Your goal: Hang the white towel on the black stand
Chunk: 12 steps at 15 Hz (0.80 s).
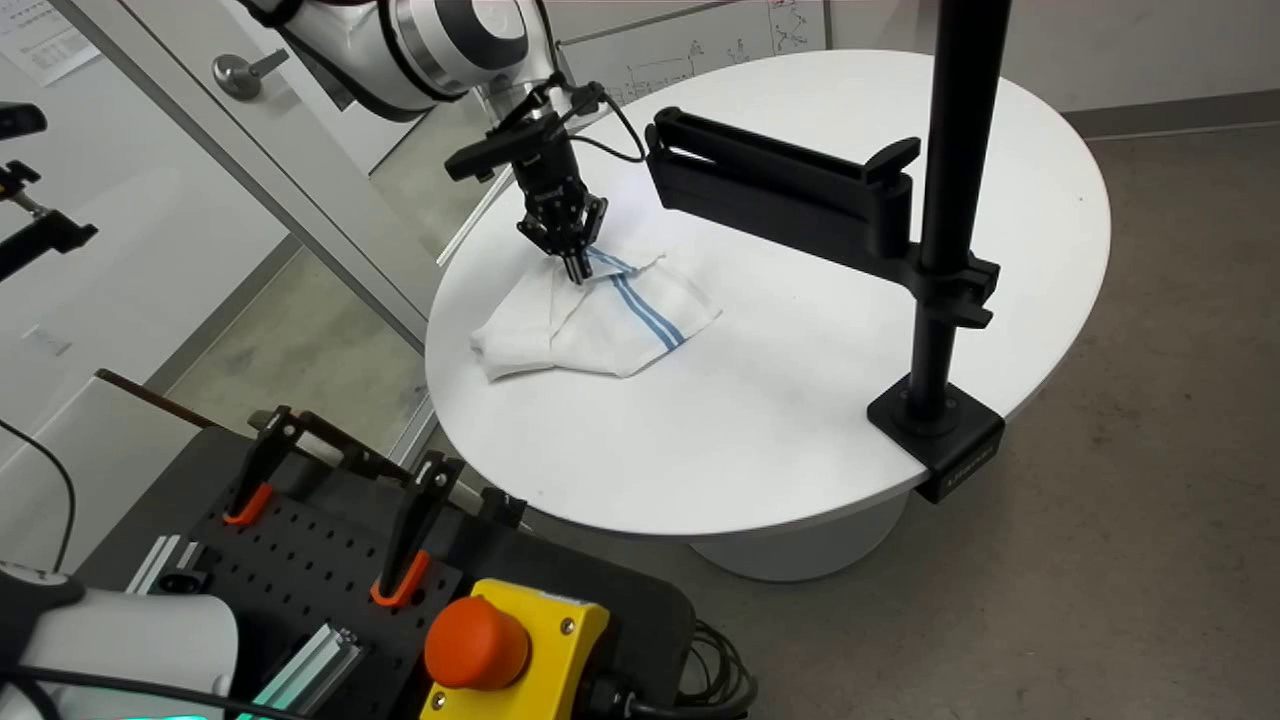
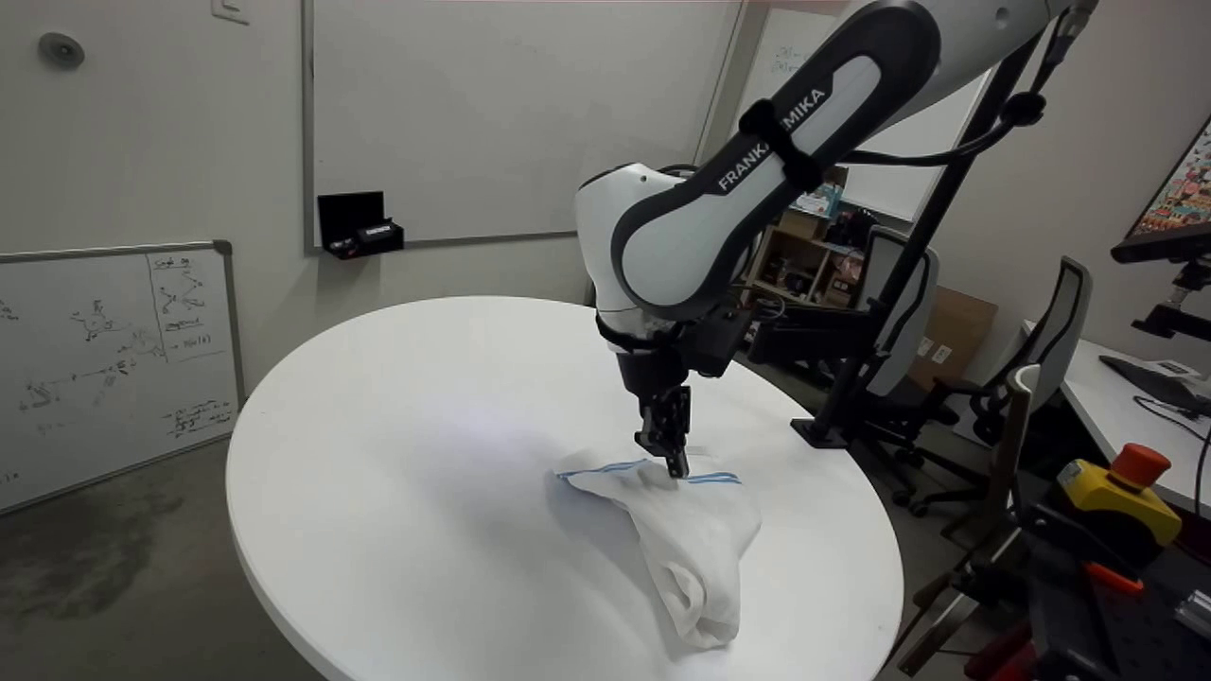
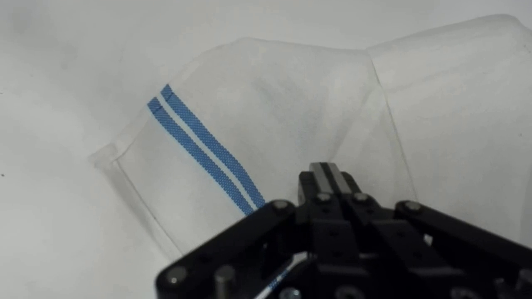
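1. The black two-fingered claw (image 3: 328, 172) is drawn together; creases in the white woven towel with paired blue stripes (image 1: 600, 335) run to its tips, so it seems clamped on a pinch of that cloth, though its inner faces are hidden.
2. The towel lies under and around the claw's tips, folded and bunched. It should handle light, soft and limp, neither fragile nor slippery. A shallow pinch could lift only the top layer; a hold through several layers near the middle, letting both ends hang, looks best.
3. Beneath the towel, all round the claw, spreads the round white table (image 1: 780, 400).
4. Above the claw, the white-and-black jointed robot arm (image 2: 747, 170) reads "FRANK" and "MIKA", a black strap (image 2: 783, 147) covering what lies between.
5. Well apart from the claw, at the table's edge, rises the black stand with an upright pole (image 1: 947, 200); its side arm (image 1: 770, 195) reaches toward the claw, and pale lettering on its square foot (image 1: 960, 430) is too small to read.
6. Beyond the table from the claw, a framed whiteboard (image 2: 118, 369) carries handwriting and sketches, not legible.
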Each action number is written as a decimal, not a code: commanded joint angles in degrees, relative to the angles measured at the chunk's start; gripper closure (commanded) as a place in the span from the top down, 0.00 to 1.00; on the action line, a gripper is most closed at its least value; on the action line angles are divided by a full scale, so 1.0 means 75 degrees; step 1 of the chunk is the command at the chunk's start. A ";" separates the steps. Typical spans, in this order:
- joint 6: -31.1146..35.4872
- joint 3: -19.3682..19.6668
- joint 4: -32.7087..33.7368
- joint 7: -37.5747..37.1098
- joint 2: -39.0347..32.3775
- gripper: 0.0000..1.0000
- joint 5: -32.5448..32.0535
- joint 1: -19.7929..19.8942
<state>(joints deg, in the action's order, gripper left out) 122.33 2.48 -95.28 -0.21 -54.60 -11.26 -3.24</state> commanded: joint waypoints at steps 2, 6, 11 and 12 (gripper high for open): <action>-0.0059 0.0085 0.0030 -0.0153 -0.0014 0.00 -0.0063 -0.0111; -0.0262 -0.0019 0.0114 0.0036 0.0137 0.00 0.0132 0.0086; -0.0459 -0.0192 -0.0181 0.0137 0.1018 0.00 0.0453 0.0245; -0.0485 -0.0215 -0.0259 0.0132 0.1216 0.00 0.0505 0.0251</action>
<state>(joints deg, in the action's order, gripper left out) 120.03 1.88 -94.72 -0.14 -50.38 -9.11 -2.16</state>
